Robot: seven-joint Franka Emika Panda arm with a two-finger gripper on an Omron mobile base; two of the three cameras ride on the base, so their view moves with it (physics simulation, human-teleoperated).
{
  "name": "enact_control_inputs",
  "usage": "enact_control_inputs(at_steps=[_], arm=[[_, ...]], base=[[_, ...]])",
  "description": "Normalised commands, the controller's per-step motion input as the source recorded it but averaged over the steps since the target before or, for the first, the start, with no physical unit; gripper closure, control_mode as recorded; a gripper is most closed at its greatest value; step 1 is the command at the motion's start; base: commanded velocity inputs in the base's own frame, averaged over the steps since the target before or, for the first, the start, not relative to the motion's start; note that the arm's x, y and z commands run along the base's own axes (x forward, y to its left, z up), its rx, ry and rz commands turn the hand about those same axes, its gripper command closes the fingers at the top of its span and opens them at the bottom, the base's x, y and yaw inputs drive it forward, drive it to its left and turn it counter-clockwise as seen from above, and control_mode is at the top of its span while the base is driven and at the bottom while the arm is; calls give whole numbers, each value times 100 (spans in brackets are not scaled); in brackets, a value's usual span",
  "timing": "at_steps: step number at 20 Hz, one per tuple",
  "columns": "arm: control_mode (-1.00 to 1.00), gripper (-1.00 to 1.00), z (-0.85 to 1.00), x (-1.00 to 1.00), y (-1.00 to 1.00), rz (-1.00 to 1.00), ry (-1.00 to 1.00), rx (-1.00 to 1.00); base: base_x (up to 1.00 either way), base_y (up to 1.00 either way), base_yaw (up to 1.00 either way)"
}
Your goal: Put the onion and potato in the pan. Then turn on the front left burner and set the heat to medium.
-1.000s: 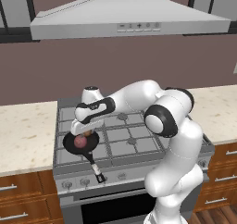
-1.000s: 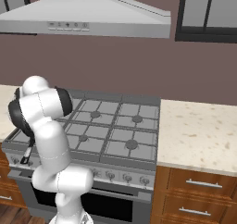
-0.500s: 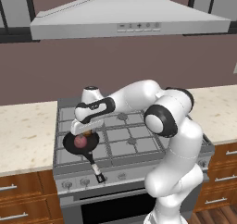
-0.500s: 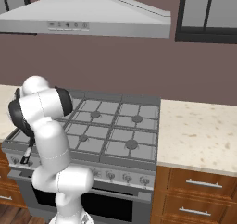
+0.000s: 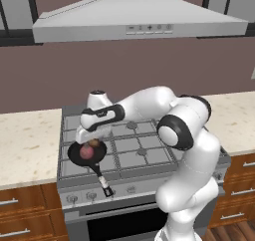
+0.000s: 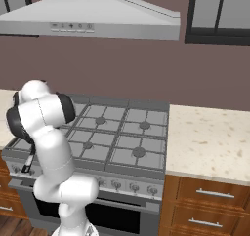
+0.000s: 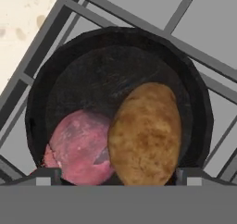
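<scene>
- Inspecting the hand view, the potato (image 7: 146, 134) and the onion (image 7: 81, 146) are found side by side, touching, inside the black frying pan (image 7: 55, 84), directly ahead of and between the fingertips (image 7: 44, 176).
- The gripper (image 5: 91, 139) is seen poised just above the pan in the left base view; the fingers are spread wide, one to each side of the produce, and nothing is gripped.
- The first part of the task is judged complete: both items lie in the pan.
- The burner step is judged not yet done: no flame is seen, and the knob row (image 5: 99, 194) on the stove front is untouched.
- The pan's straight handle (image 5: 101, 179) and its seat on the front left grate are given by the left base view, not by the hand view.
- In the right base view the pan is mostly hidden behind the arm, but the right-hand counter (image 6: 210, 142) is shown.
</scene>
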Motion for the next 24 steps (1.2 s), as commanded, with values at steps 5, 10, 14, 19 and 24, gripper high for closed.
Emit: enact_control_inputs(at_steps=[5, 10, 14, 19, 24], arm=[[-100, -100, 46, -47, 0, 0, -9, 0], [-100, -100, 30, -71, 0, 0, -9, 0], [-100, -100, 1, -85, 0, -2, -7, 0], [-100, -100, 0, -78, 0, -8, -11, 1], [-100, -100, 13, -69, 0, -14, -11, 4]], base=[[0, 0, 0], [0, 0, 0], [0, 0, 0], [0, 0, 0], [0, 0, 0]])
